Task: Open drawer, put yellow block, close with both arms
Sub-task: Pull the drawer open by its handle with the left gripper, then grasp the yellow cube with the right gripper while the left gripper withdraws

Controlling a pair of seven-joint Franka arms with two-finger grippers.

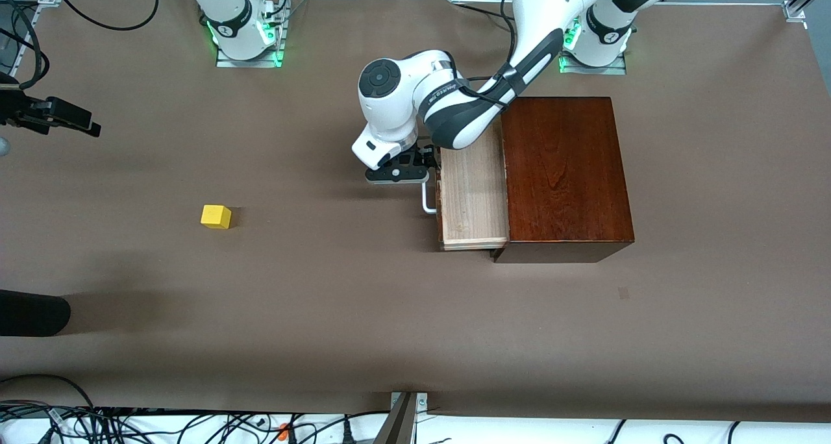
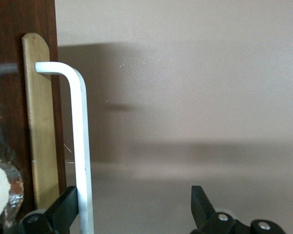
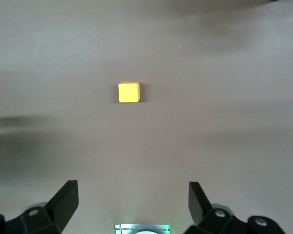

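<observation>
From the front, the drawer (image 1: 472,194) stood pulled out of its box (image 1: 565,171); lettering on the left arm (image 1: 448,100) was perhaps unreadable. The left wrist view showed the left hand (image 2: 134,207) released around the handle (image 2: 80,146). The right wrist view showed the right hand (image 3: 133,200) released, waiting above the yellow block (image 3: 128,92) on the bare worktop (image 3: 224,73).

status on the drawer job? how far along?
Done: pale wood drawer stands pulled out of the dark reddish-brown box. In hand: open left gripper at the white bar handle. Left: small yellow cube sits on the table, open right gripper above it; then closing.
</observation>
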